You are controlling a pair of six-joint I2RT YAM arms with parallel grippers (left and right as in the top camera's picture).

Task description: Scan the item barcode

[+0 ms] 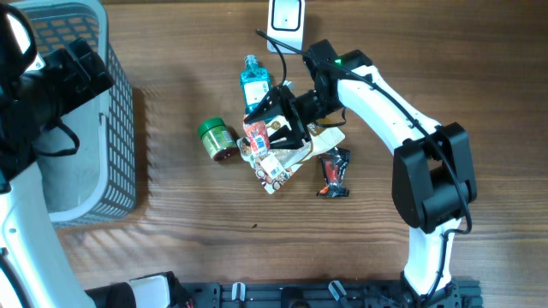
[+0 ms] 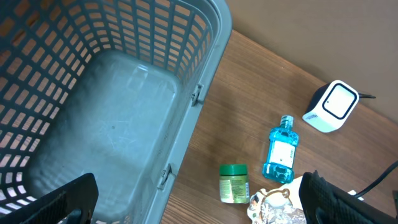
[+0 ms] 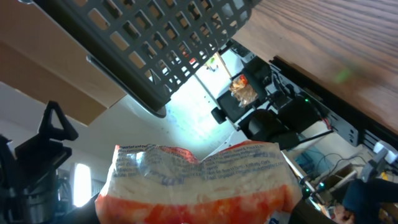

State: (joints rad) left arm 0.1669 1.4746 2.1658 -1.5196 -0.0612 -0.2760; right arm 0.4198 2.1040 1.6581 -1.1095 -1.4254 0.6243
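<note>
Your red-and-white packet [image 1: 255, 137] is held up in your right claw, above the left edge of a small heap of wrappers. From overhead, its long axis runs roughly up and down the picture. Its upper end points toward the blue bottle [image 1: 253, 81] and the white scanner [image 1: 286, 15] beyond it. The green jar [image 1: 217, 140] lies on its side just to the packet's left.

In the right wrist view you see the packet's crinkled top edge with a band of small print across it, too blurred to read. No brand name can be made out.

Your right claw [image 1: 282, 120] holds the packet, and the packet fills the space in front of its camera. The fingers themselves are not clear, but you can tell that it is gripping. Your left claw [image 2: 198, 186] is spread wide above the grey basket [image 2: 186, 37] and holds nothing.
</note>
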